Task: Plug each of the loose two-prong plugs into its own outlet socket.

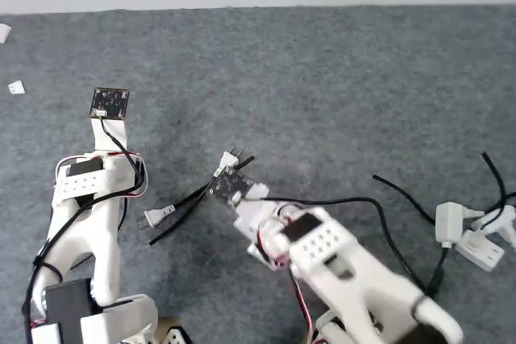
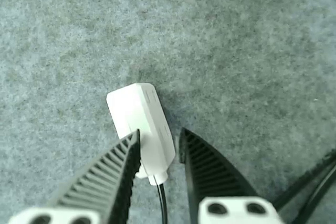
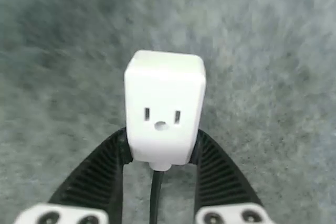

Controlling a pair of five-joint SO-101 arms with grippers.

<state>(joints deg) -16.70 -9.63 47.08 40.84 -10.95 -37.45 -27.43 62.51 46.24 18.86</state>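
From where I stand no plug is in a socket yet; this looks like the gripping step, with both arms busy with sockets. The right claw point(image 3: 163, 136) is clamped on a white socket point(image 3: 164, 103), held off the grey carpet point(image 1: 322, 78) with its two slots and round hole facing back at the wrist. The left claw point(image 2: 159, 134) is part open over the cord end of a socket block point(image 2: 140, 124) that lies flat on the carpet. A loose plug point(image 1: 157, 216) sits on the carpet between the two arms, on its black cord point(image 1: 193, 196), and other white cord ends point(image 1: 480, 249) lie well off to one side. I reckon the next move needs one claw to let go, fetch that plug, and line its prongs up squarely with the slots.
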